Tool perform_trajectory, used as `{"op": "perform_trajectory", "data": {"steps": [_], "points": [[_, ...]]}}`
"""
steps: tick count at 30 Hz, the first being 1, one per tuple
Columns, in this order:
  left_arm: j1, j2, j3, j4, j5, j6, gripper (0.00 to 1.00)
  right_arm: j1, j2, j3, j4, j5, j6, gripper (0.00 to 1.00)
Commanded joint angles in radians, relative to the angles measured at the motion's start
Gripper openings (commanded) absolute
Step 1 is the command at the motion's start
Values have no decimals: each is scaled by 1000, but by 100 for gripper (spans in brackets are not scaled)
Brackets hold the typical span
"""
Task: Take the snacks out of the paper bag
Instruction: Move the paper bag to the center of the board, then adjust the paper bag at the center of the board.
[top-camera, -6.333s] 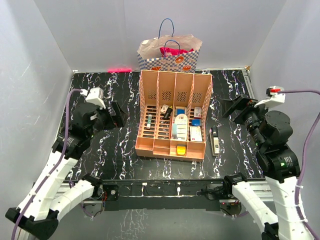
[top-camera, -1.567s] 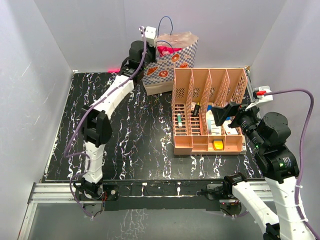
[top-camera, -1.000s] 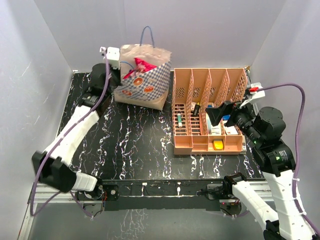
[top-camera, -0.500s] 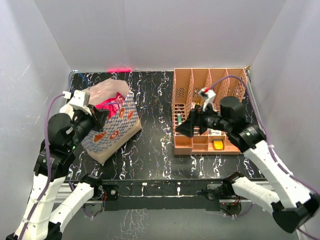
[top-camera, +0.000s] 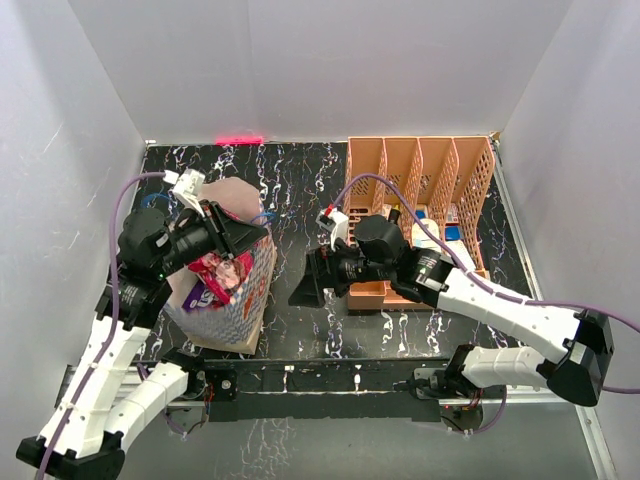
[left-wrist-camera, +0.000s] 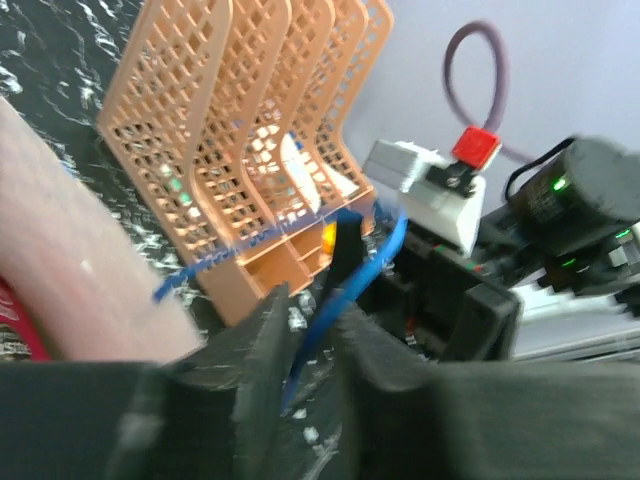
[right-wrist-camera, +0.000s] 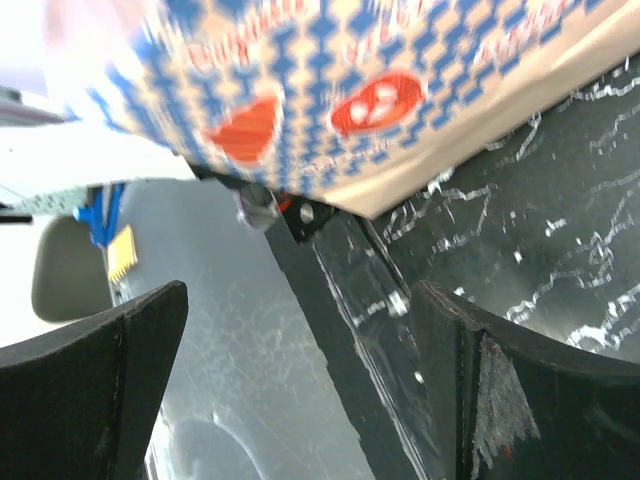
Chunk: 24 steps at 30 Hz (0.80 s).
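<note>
The paper bag (top-camera: 243, 308) stands at the front left of the table, its mouth up. Red, pink and purple snacks (top-camera: 213, 275) show inside it. My left gripper (top-camera: 252, 236) hovers over the bag's mouth. In the left wrist view its jaws (left-wrist-camera: 303, 312) stand a little apart, and the blue cord handle (left-wrist-camera: 350, 275) runs loosely through the gap. My right gripper (top-camera: 304, 287) is wide open and empty, low beside the bag's right side. The right wrist view shows the bag's checkered band (right-wrist-camera: 330, 90) beyond its fingers.
The peach organizer (top-camera: 420, 175) with small bottles and boxes stands at the back right, behind my right arm. The bag sits close to the table's front rail (right-wrist-camera: 340, 300). White walls enclose the table.
The left jaws have parted from shut around the cord. The bag has settled nearer the front left. My right arm has swung left and lower, toward the bag.
</note>
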Motion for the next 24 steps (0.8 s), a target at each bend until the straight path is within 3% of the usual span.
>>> {"op": "perform_trajectory", "data": {"steps": [1,3,5,9,11,13,18,24], "points": [[-1,-36,113,12,21,-19,40,32,-11,-21,290,83,144,98],[0,-45,169,-81,-27,22,59,78,-2,-6,337,130,154,98],[0,-59,218,-184,-102,48,71,133,7,22,358,209,153,98],[0,-73,321,-416,-301,60,83,191,21,62,381,372,234,98],[-1,-64,386,-503,-347,80,87,197,25,74,390,434,296,98],[0,-52,450,-564,-367,105,97,203,25,74,422,479,337,98],[-1,-61,567,-668,-545,159,98,214,28,81,501,589,286,92],[0,-140,543,-693,-821,141,98,236,95,91,671,600,201,87]]}}
